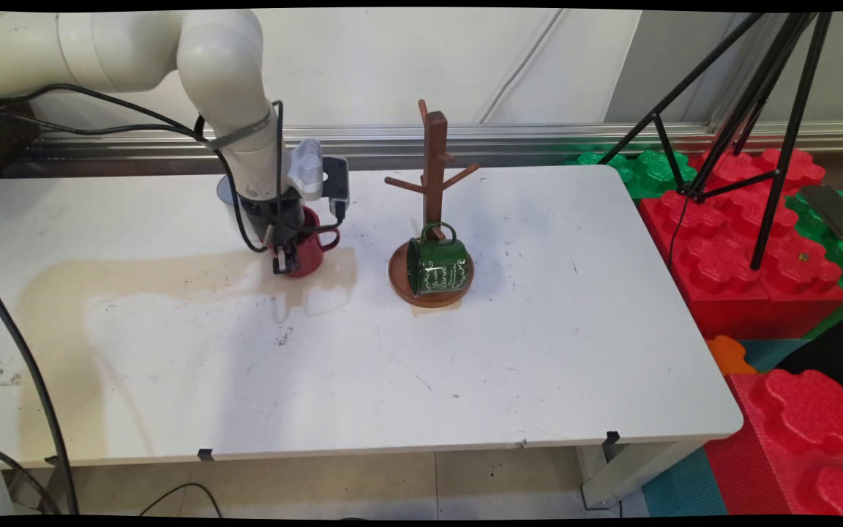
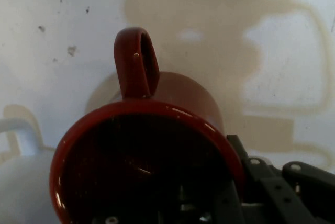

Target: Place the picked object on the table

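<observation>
- Main view: black two-finger gripper [image 1: 286, 258] down at shiny red ceramic mug [image 1: 313, 249], upright on white table [image 1: 392, 380], left of brown wooden mug tree [image 1: 434, 168].
- Hand view: looking into mug [image 2: 146, 171]; open or closed, cannot tell. Hard, slippery, probably breakable; best held by rim or handle [image 2: 137, 62].

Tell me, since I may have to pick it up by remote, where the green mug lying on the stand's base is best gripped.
The green mug lies on its side on the wooden stand's base, handle up, mouth facing left. Probably best: come straight down and pinch the handle loop, or put one finger into the mouth and clamp the rim.
</observation>
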Controlling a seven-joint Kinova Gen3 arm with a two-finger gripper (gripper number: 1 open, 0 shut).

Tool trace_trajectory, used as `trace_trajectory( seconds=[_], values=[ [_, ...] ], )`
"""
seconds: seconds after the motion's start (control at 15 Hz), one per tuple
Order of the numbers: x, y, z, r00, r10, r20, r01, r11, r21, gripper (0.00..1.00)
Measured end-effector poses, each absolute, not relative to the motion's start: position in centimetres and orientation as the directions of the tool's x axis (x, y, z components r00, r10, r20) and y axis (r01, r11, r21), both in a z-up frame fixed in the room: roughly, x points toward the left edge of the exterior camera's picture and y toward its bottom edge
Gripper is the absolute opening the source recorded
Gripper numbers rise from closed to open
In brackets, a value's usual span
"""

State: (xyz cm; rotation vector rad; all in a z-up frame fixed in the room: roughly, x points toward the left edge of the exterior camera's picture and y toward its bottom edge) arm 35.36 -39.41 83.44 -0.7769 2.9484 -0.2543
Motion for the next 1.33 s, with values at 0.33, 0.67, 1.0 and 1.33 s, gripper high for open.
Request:
trace_trajectory(
  seconds=[0.33, 0.67, 1.0, 1.33],
  values=[
    [35.3, -39.9, 82.6, -0.867, -0.496, -0.041, -0.485, 0.86, -0.158, 0.0],
    [35.5, -40.3, 82.0, -0.868, -0.495, -0.041, -0.485, 0.863, -0.143, 0.0],
    [35.7, -40.6, 81.9, -0.874, -0.485, -0.039, -0.475, 0.868, -0.144, 0.0],
    [35.9, -40.6, 82.1, -0.88, -0.474, -0.023, -0.466, 0.873, -0.143, 1.0]
  ],
)
